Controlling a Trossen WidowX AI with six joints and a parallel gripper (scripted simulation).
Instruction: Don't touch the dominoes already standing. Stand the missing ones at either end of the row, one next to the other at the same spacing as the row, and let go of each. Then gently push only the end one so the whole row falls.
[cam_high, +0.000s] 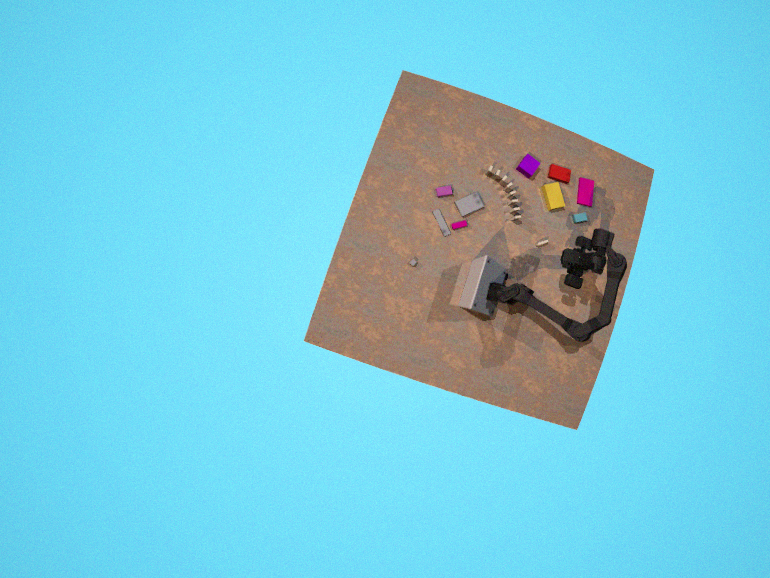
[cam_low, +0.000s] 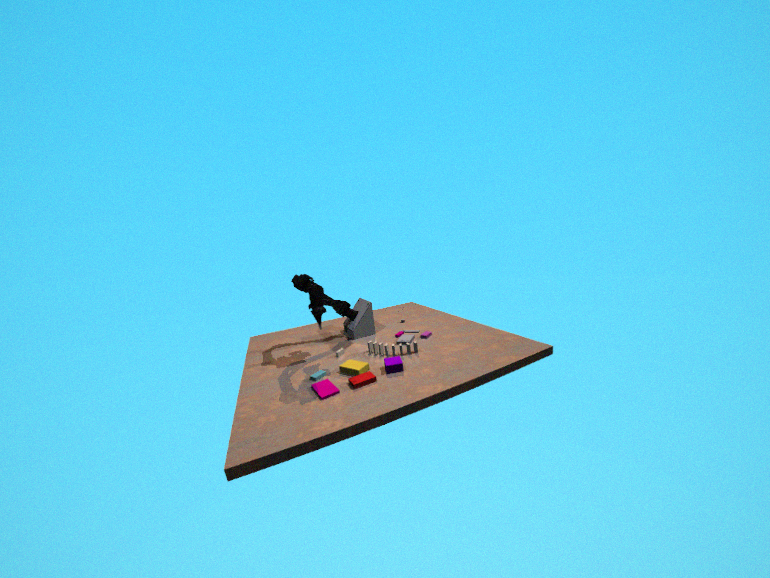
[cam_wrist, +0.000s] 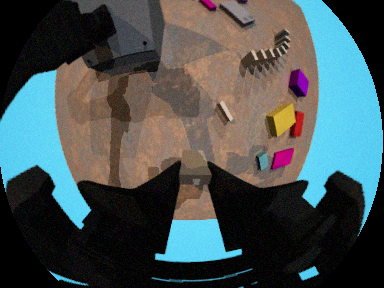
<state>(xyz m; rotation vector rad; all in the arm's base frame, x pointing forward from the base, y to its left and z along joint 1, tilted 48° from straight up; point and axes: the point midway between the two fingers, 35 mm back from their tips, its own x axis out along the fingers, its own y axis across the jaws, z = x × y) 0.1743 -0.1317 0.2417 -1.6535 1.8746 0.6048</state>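
Our gripper (cam_wrist: 194, 175) is closed on 1 domino (cam_wrist: 195, 164), low in the wrist view's center. We see another domino (cam_high: 542, 242) lying flat below the row (cam_high: 508, 191) at center right.

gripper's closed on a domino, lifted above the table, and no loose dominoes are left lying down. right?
Not quite. The gripper is shut on a domino and raised off the table, but one loose domino lies flat near the lower end of the standing row. The top view shows it; the wrist view does too.
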